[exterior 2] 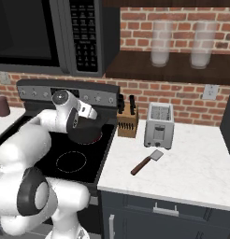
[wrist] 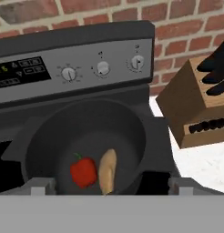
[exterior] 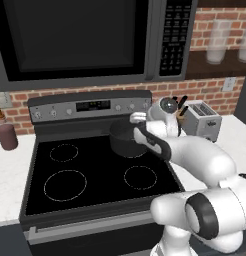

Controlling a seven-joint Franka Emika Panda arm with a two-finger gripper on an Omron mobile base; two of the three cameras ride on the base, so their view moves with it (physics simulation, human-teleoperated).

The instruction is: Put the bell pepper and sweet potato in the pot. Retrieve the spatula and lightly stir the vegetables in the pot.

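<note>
under the open pincer [wrist: 106, 185], pepper [wrist: 83, 171] in pot [wrist: 63, 136]

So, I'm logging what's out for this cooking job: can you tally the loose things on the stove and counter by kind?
Vegetables: 2, bell pepper and sweet potato, both in the pot
Cookware: 1, pot
Utensils: 1, spatula
Appliances: 1, toaster
Knife blocks: 1
Canisters: 1, maroon
Total: 7

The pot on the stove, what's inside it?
In the pot lie the red bell pepper and the tan sweet potato, side by side. Its near edge is hidden.
</note>
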